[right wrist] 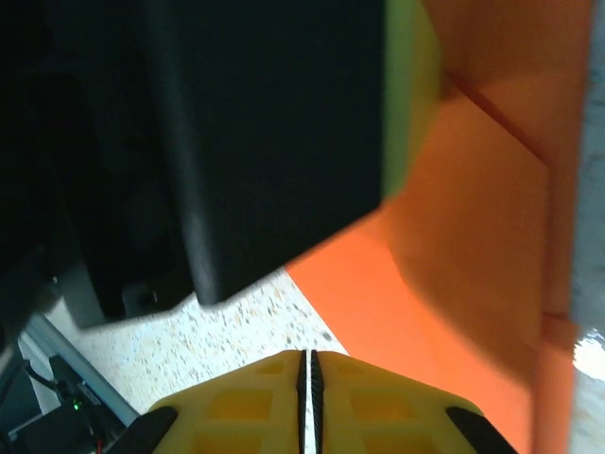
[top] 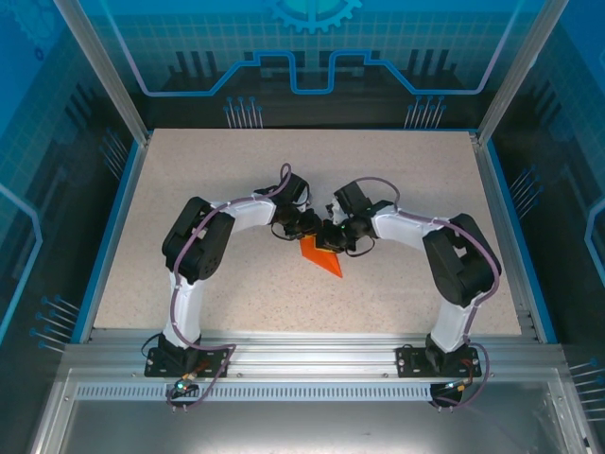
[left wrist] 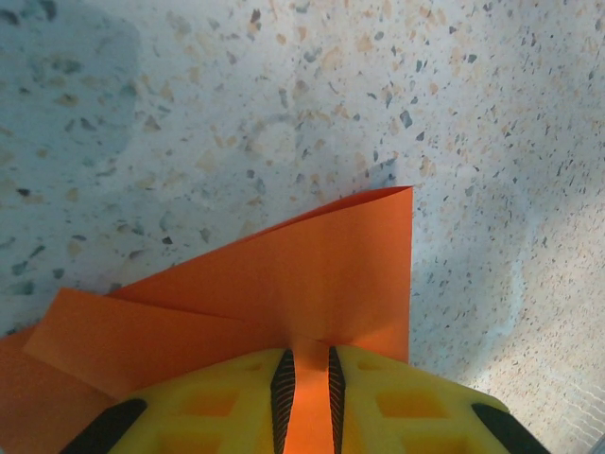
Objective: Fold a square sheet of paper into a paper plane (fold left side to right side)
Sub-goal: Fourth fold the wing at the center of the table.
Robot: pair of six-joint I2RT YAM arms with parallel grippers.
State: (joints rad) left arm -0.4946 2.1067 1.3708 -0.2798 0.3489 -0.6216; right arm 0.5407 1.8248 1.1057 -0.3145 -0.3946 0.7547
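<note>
The folded orange-red paper sheet (top: pixel 319 253) lies mid-table (top: pixel 189 170) in the top view, its tip pointing to the lower right. The left gripper (left wrist: pixel 304 378) is part open over the sheet at bottom centre of its wrist view. The right gripper (right wrist: pixel 309 374) has its fingers pressed together at the sheet's edge; whether it pinches paper is unclear.

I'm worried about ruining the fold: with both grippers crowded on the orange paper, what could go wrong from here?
1. The left gripper is part open, low over the paper; a nudge could tear it or skew the fold.
2. The right gripper is shut, close beside the left arm's dark body; they could collide.
</note>
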